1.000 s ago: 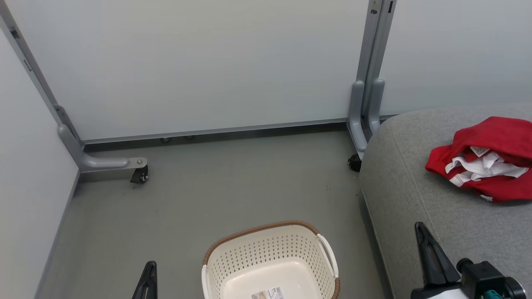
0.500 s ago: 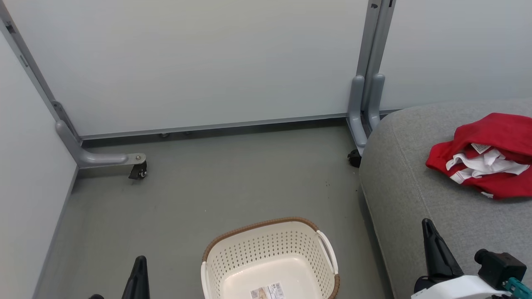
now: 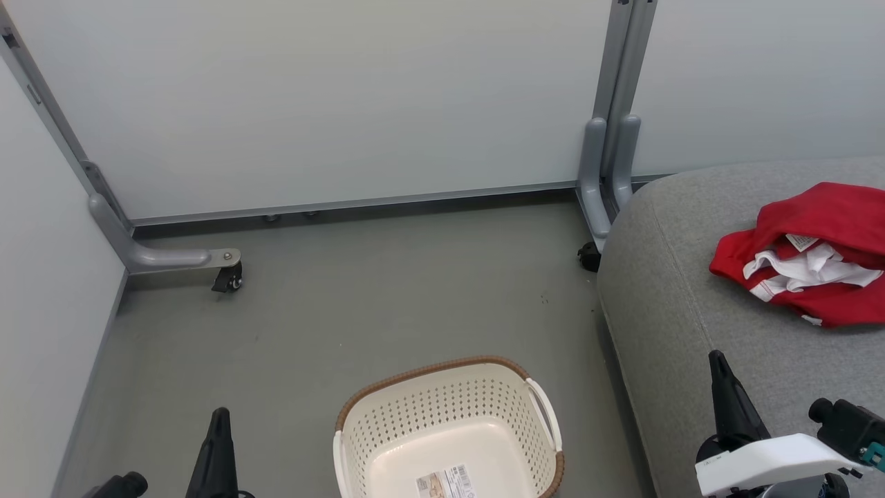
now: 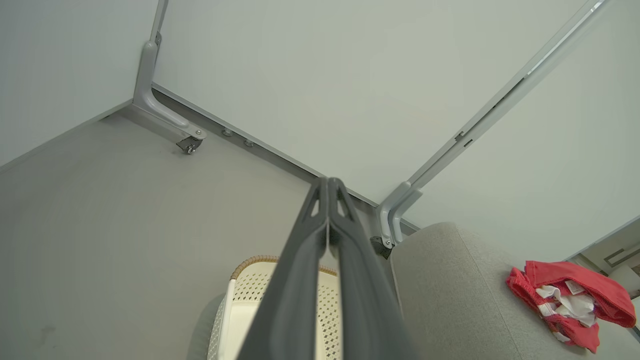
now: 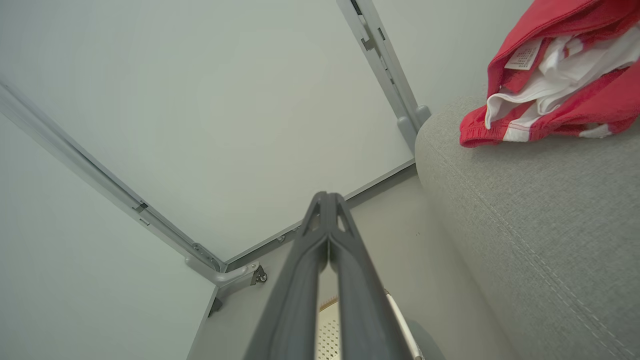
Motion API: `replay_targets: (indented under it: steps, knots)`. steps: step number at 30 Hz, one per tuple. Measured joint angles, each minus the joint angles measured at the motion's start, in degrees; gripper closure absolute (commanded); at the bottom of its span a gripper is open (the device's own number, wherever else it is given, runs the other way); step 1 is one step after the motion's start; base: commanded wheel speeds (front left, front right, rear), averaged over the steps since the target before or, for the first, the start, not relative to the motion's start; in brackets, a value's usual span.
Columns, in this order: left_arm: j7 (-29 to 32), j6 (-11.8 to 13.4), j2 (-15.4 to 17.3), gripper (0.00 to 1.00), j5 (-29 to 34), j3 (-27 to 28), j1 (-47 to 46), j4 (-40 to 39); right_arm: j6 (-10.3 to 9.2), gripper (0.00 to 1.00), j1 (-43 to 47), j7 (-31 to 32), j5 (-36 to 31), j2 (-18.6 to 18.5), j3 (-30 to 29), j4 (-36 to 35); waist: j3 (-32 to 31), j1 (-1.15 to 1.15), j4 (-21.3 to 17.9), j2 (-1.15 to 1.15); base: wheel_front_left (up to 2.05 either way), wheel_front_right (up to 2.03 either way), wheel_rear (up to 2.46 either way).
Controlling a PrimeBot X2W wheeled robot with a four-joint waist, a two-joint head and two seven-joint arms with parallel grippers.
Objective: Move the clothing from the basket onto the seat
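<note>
The red clothing with white trim lies bunched on the grey seat at the right; it also shows as red clothing and red clothing in the wrist views. The cream basket with a brown rim stands on the floor at bottom centre, holding nothing but a sticker. My left gripper is shut with nothing in it, left of the basket. My right gripper is shut with nothing in it, over the seat's front part, below the clothing.
Pale partition panels close the back and left. A grey panel foot with a caster stands at the left, and a grey post base with a caster sits by the seat's corner. Grey floor lies between.
The head camera has shifted, so the whole scene sits slightly higher in the view. Both grippers show a little higher and further apart; clothing and basket lie as before.
</note>
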Motion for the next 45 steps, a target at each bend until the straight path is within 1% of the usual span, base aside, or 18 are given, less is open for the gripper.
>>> replay_targets:
  steps: [20, 45]
  knots:
    - [3.60, -0.48, 0.51, 1.00, -15.64, 1.65, -4.26, 1.87, -0.01, 1.00, -3.55, 3.53, 16.81, -0.42, -1.01, 2.35, 1.23, 0.00, -0.14, 0.00, 0.00, 0.00, 0.00]
    - [7.57, -0.94, 0.63, 1.00, -30.71, 3.57, -8.48, 3.89, -0.07, 1.00, -7.12, 7.45, 33.12, -0.55, -2.23, 4.61, 2.73, 0.00, -0.32, 0.00, 0.00, 0.00, 0.00]
